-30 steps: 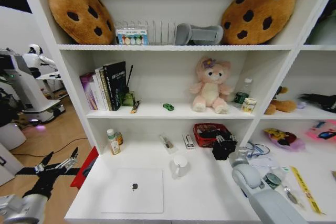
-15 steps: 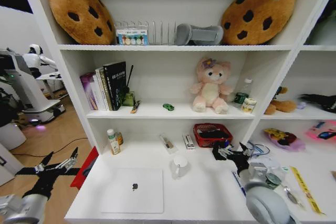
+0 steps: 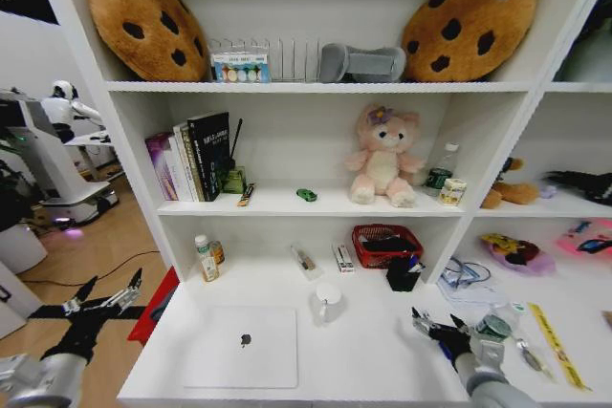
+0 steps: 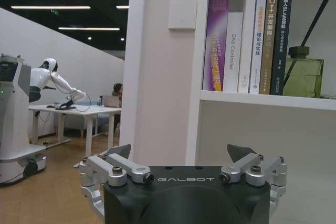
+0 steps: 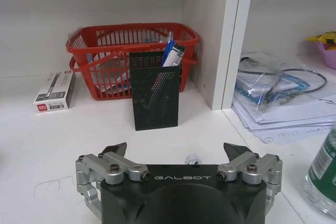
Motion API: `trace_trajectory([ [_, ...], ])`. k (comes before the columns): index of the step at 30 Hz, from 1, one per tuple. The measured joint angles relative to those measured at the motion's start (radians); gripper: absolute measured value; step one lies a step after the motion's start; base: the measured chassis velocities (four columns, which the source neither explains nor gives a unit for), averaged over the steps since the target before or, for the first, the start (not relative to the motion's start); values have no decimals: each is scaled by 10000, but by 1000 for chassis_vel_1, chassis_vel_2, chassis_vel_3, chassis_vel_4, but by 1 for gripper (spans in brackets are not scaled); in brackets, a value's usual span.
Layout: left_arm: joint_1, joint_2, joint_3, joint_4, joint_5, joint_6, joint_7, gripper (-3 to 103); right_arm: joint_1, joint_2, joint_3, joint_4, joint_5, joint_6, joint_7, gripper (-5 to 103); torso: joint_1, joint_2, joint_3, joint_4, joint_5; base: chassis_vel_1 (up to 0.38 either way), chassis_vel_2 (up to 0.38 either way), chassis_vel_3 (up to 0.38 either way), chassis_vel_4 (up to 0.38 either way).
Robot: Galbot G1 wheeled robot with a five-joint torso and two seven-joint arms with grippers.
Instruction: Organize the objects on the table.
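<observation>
A closed silver laptop (image 3: 244,346) lies at the front left of the white table (image 3: 368,355). A black mesh pen holder (image 3: 404,274) (image 5: 156,90) with blue pens (image 5: 172,53) stands upright in front of the red basket (image 3: 385,244) (image 5: 105,45). My right gripper (image 3: 435,325) (image 5: 176,150) is open and holds nothing, a short way back from the holder toward the table's front right. A tiny green toy car (image 3: 306,195) sits on the shelf above. My left gripper (image 3: 105,298) (image 4: 181,156) hangs open beyond the table's left end.
A white mug (image 3: 327,301) stands to the right of the laptop. A small bottle (image 3: 204,260), a pen tray (image 3: 304,260) and a small box (image 3: 342,257) (image 5: 54,92) line the back. Bagged papers (image 5: 278,93) and a bottle (image 5: 323,171) lie past the shelf upright.
My right gripper has drawn back from the pen holder toward the table's front right, leaving the holder standing in front of the basket. The left arm has stayed put.
</observation>
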Motion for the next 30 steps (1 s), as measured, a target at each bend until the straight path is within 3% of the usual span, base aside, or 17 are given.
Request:
trace_trajectory([
  [5, 0, 0, 0, 0, 0, 0, 0, 100, 217, -452, 209, -403, 503, -162, -569, 100, 2, 0, 0, -3, -1, 0, 0, 0, 0],
  [17, 0, 0, 0, -1, 0, 0, 0, 100, 615, -733, 8, -1385, 885, -360, -759, 103, 2, 0, 0, -3, -1, 0, 0, 0, 0],
  [25, 0, 0, 0, -1, 0, 0, 0, 100, 1027, -679, -540, -1837, 708, -263, -796, 82, 2, 0, 0, -1, -4, 0, 0, 0, 0],
  [27, 0, 0, 0, -1, 0, 0, 0, 100, 1018, -659, -599, -1846, 645, -206, -777, 71, 2, 1, -1, -2, -7, 0, 0, 0, 0],
  [28, 0, 0, 0, -1, 0, 0, 0, 100, 1018, -659, -599, -1846, 645, -206, -777, 71, 2, 1, -1, -2, -7, 0, 0, 0, 0],
  [29, 0, 0, 1, 0, 0, 0, 0, 100, 992, -651, -607, -1846, 601, -181, -767, 60, 1, 1, -1, -3, -7, 0, 0, 0, 0],
  [30, 0, 0, 0, 0, 0, 0, 0, 100, 979, -646, -607, -1845, 583, -172, -750, 60, 2, 1, -1, -3, -7, 0, 0, 0, 0],
])
